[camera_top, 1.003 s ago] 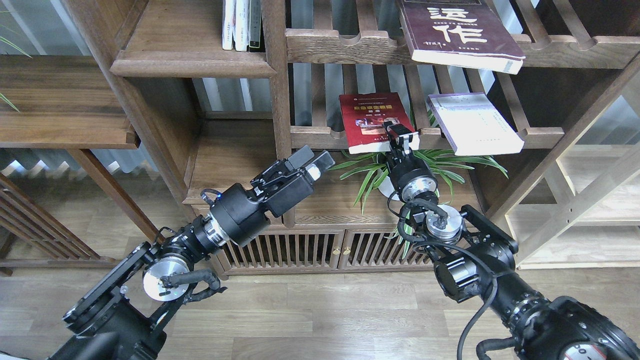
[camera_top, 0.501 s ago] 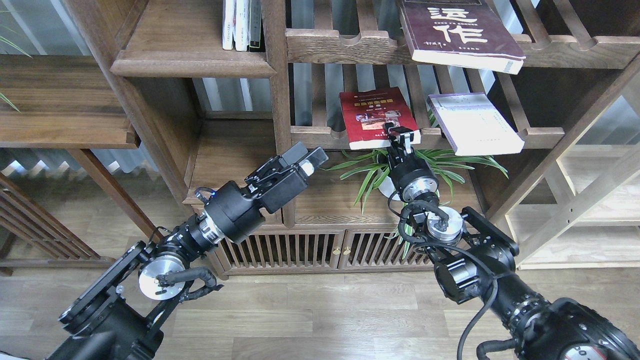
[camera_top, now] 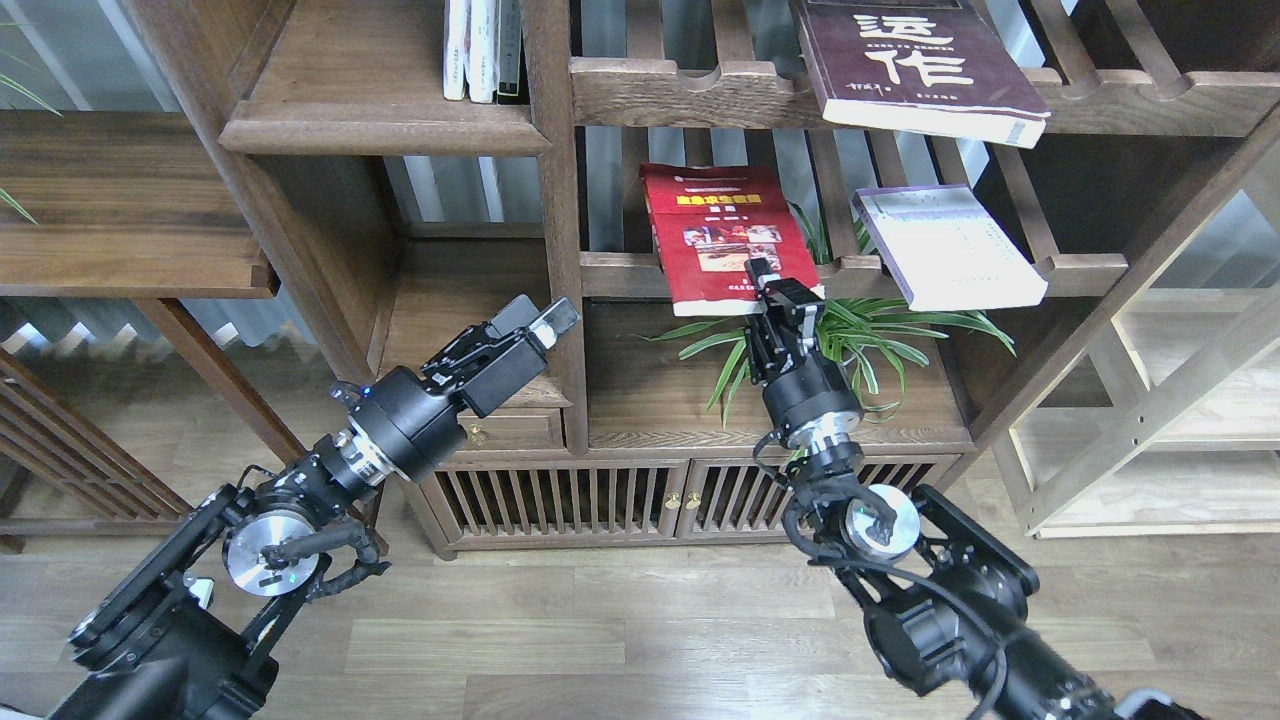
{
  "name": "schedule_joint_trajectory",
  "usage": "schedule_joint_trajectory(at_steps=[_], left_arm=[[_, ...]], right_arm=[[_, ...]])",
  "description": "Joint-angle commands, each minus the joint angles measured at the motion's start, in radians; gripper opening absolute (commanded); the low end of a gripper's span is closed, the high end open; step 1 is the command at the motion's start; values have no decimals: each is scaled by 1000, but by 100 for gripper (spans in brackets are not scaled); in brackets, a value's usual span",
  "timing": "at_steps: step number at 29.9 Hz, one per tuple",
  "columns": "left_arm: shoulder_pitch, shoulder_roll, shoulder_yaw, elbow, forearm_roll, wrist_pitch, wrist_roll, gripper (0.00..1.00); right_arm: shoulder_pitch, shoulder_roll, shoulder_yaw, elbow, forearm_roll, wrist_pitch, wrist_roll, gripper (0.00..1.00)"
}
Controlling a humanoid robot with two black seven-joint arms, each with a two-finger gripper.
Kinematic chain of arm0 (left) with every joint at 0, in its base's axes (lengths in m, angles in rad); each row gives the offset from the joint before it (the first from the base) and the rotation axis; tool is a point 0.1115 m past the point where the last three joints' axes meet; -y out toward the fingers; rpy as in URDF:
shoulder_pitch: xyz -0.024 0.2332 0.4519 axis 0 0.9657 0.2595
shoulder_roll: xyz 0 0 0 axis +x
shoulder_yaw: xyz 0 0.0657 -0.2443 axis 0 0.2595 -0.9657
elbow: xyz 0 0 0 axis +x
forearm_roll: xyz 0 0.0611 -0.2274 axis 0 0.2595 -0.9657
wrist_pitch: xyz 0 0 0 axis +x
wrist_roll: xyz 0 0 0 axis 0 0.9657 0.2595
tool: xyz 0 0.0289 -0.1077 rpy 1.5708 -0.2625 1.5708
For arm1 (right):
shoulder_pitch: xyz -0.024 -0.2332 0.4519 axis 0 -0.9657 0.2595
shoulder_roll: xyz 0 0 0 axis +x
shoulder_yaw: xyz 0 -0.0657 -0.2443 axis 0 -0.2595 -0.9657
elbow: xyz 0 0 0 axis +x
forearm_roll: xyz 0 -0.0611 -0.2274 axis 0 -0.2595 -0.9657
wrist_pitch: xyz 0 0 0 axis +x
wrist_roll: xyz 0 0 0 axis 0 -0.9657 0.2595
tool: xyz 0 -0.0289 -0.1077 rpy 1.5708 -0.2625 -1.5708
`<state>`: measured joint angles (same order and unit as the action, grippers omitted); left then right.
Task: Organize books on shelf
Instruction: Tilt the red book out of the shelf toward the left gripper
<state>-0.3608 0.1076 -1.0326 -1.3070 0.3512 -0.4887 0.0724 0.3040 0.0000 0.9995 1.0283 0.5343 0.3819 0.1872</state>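
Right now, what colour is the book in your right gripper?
Red, with small photos on the cover: the book held by the right gripper, head view.

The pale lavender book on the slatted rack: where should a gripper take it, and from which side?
Grip the pale lavender book at its near edge, coming from the front: that edge overhangs the scalloped front rail, leaving both faces free for the fingers.

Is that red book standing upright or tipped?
Tipped. The red book leans with its cover facing outward over the slatted rack's front rail, its bottom corner pinched by the right gripper.
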Motion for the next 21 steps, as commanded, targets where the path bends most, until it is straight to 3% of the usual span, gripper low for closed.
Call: schedule_joint_trajectory(at_steps=[1, 7, 13, 21], left_arm=[[5, 27, 5, 2, 0, 0, 0, 100], [13, 26, -4, 37, -23, 0, -5, 99], [13, -16, 26, 92, -267, 0, 3, 98], [20, -2, 118, 94, -372, 0, 4, 98]], right_arm=[[-48, 0, 2, 61, -4, 28, 0, 4], [-123, 0, -4, 133, -2, 107, -2, 4], [-215, -27, -22, 191, -2, 107, -5, 3], [-240, -103, -99, 219, -2, 107, -3, 3]])
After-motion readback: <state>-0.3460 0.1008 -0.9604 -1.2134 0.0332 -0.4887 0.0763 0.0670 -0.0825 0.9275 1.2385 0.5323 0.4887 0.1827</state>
